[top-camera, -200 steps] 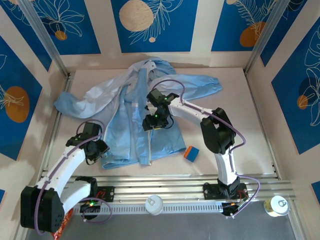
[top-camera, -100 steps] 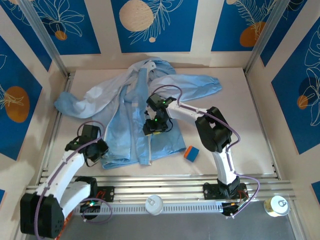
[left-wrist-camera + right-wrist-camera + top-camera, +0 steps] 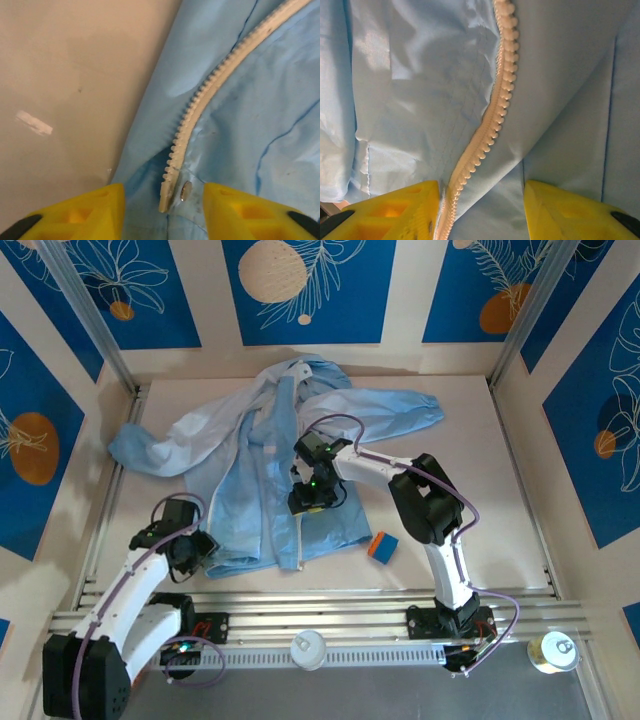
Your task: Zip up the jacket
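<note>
Centrally on the pale, matte desk (image 3: 490,480) the jacket (image 3: 250,470) is laid out, with its hood toward the far edge, its hem toward the near edge and one sleeve reaching toward each side. It is made of thin, light-blue, crinkled fabric with stitched seams. The zipper (image 3: 202,100) is seen as a whitish strip of blunt moulded teeth, ending just beside a small round metal stud (image 3: 185,191). The left hand (image 3: 164,212) is partly open over that end, with its yellow fingers (image 3: 90,212) on either side and nothing gripped. The right hand (image 3: 480,212) is likewise partly open astride the cream, beaded teeth further up the front. The strip lies just beside one finger and nothing is clamped. A small blue-and-orange block (image 3: 381,545) is set near the hem's right corner.
</note>
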Controlling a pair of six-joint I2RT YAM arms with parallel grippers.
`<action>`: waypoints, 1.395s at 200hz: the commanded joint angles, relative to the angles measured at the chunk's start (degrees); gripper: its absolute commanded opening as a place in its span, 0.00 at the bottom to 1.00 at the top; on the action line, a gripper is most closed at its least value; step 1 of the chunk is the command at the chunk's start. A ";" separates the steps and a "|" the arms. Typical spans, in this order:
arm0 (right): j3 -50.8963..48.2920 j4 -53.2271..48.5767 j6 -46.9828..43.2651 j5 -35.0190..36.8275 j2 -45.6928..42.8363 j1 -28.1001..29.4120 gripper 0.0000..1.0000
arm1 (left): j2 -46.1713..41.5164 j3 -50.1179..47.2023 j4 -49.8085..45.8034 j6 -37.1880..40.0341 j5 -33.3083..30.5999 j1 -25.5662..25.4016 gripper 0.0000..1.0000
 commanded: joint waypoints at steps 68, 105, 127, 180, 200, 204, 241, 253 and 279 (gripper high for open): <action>1.32 -0.37 -0.18 0.28 1.11 0.30 0.48 | -2.65 5.73 0.42 5.95 0.97 0.73 0.00; 0.76 0.22 -0.11 -0.07 1.37 0.05 0.48 | -0.56 11.78 -3.37 12.23 0.30 0.18 0.00; 0.87 0.07 -0.28 -0.34 1.74 -0.14 0.48 | 1.53 13.70 -3.40 14.62 -0.28 -1.67 0.00; -0.44 0.67 -0.37 -0.16 1.63 -0.83 0.48 | 4.14 12.35 0.35 12.37 1.69 -3.16 0.25; -1.25 0.94 -0.42 -0.08 1.22 -1.10 0.48 | 5.17 9.84 4.17 9.90 4.14 -3.22 0.30; -1.38 0.94 -0.44 -0.10 1.22 -1.11 0.48 | 5.50 9.42 4.90 9.40 4.63 -3.19 0.30; -1.67 0.94 -0.65 -0.08 1.05 -1.16 0.48 | 7.86 7.92 6.06 8.25 4.91 -3.19 0.36; -1.56 0.86 -0.68 -0.05 1.04 -1.28 0.48 | 8.09 8.41 5.23 8.77 4.28 -3.15 0.38; -1.50 0.76 -0.87 0.03 1.20 -1.26 0.48 | 8.26 9.60 4.10 10.03 3.52 -3.17 0.38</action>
